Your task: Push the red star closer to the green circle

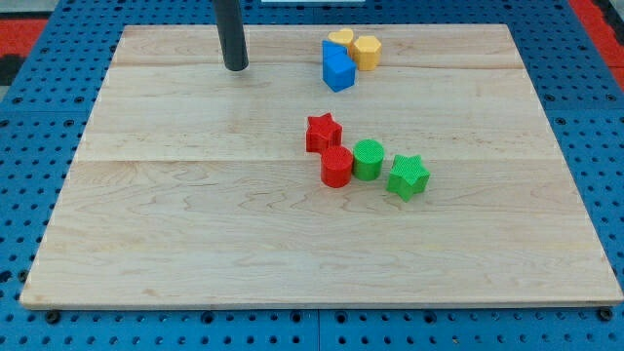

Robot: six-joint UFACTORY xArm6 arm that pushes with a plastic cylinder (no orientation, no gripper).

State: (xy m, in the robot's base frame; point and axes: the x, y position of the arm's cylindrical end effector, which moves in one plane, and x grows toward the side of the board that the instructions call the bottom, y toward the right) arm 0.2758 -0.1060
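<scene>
A pale wooden board (195, 244) with visible grain and plank seams is laid on a blue perforated base (29, 322). The dark cylindrical rod is seen left of centre, its tip (236, 68) resting on the board, well apart from every block; nothing is touched or held by it. Eight ribbed plastic blocks are counted. At the far side, two blue blocks (338, 68), of angular shape, sit by two yellow blocks (366, 51) (339, 39). Near the centre, the red star (324, 132) is shown, squat with no long axis, one point directed toward the far edge. Just nearer and rightward lie a red cylinder (336, 167), the green circle (368, 159) and a green star (408, 176), in a row.
</scene>
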